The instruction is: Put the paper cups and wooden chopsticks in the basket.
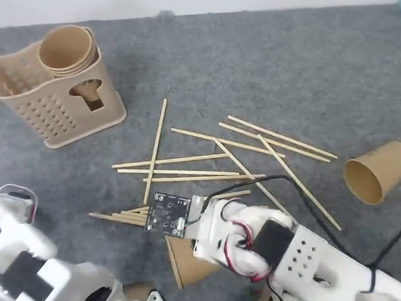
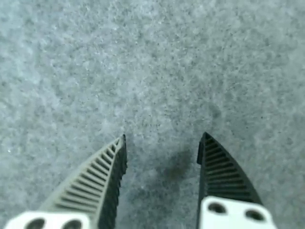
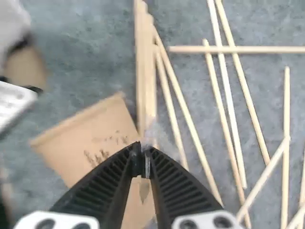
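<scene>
Basket [image 1: 52, 99]: stood at the upper left of the high view, a stack of paper cups [image 1: 66, 50] already nested in its back compartment.
Loose chopsticks [image 1: 188, 172]: lay scattered and crossed over one another in the middle of the frame.
Bundle of chopsticks [image 3: 143, 71]: lay left of centre in the high view – its near end sat below the right gripper's jaws.
Right gripper [image 3: 142, 149]: jaws drawn together (almost no gap showed).
Tipped cup [image 3: 90, 138]: on its side just beside the bundle, at the bottom centre of the high view.
Far cup [image 1: 381, 172]: on its side at the right edge, mouth towards the lower left.
Left gripper [image 2: 164, 135]: jaws spread wide over bare grey carpet [image 2: 152, 62].
</scene>
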### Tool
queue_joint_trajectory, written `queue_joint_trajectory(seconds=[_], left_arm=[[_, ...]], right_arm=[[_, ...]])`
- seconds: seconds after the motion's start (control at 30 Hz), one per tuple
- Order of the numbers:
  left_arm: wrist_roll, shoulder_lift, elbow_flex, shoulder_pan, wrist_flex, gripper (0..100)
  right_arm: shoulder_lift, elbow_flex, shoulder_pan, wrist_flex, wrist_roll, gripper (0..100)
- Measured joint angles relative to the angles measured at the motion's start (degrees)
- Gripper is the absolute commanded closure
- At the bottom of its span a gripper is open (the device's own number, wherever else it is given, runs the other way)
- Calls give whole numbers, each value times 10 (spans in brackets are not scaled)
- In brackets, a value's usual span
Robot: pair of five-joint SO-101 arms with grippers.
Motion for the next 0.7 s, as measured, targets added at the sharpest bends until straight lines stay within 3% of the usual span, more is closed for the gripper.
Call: queue_joint_trajectory(seconds=[0.17,0.3,0.43,0.7], left_arm=[[4,0,0,-10,0,772],[8,0,0,-9,0,772],[18,0,0,-9,0,772],[21,0,-6,-10,0,772]], right_arm=[[-23,-18,-102,24,-67,821],[-25,-14,-170,12,-129,884],[-25,25,-289,-14,-121,983],[-25,128,-252,-126,-71,980]])
